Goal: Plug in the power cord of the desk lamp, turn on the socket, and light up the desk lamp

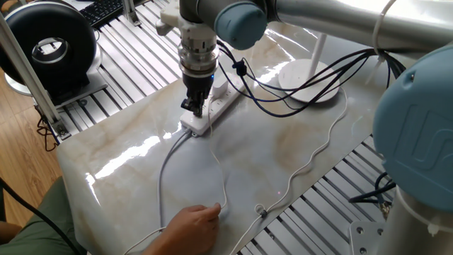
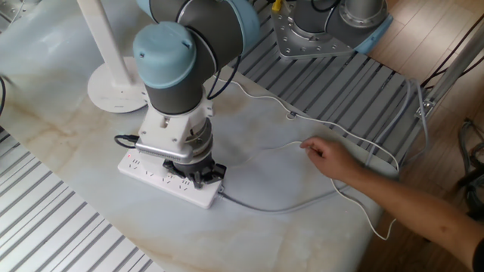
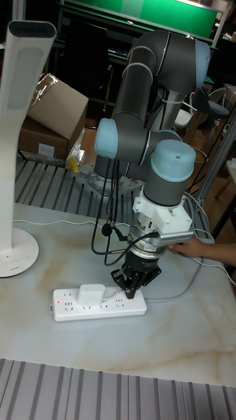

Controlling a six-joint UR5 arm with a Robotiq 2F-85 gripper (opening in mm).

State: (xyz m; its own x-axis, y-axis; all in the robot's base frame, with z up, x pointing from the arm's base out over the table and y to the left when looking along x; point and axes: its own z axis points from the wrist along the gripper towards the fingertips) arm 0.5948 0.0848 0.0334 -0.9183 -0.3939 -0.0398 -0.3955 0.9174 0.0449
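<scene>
The socket (image 3: 98,307), a long white strip, lies on the marble table with a small red light at its far end. A white square plug block (image 3: 92,294) sits in it. My gripper (image 3: 134,281) points straight down, fingers shut together, tips on the socket (image 1: 202,126) near the end where its thick cable (image 1: 166,159) leaves. Nothing shows between the fingers. The thin wavy power cord (image 1: 311,159) runs from the desk lamp's round base (image 1: 311,81) across the table to a person's hand (image 1: 195,219), then back toward the socket. The desk lamp (image 3: 19,131) stands upright.
The person's hand (image 2: 333,160) rests on the table holding the thin cord. A black round fan-like device (image 1: 49,46) and a keyboard (image 1: 106,10) sit beyond the table's edge. Slatted metal surrounds the marble top. The arm's black cables (image 1: 283,85) hang over the lamp base.
</scene>
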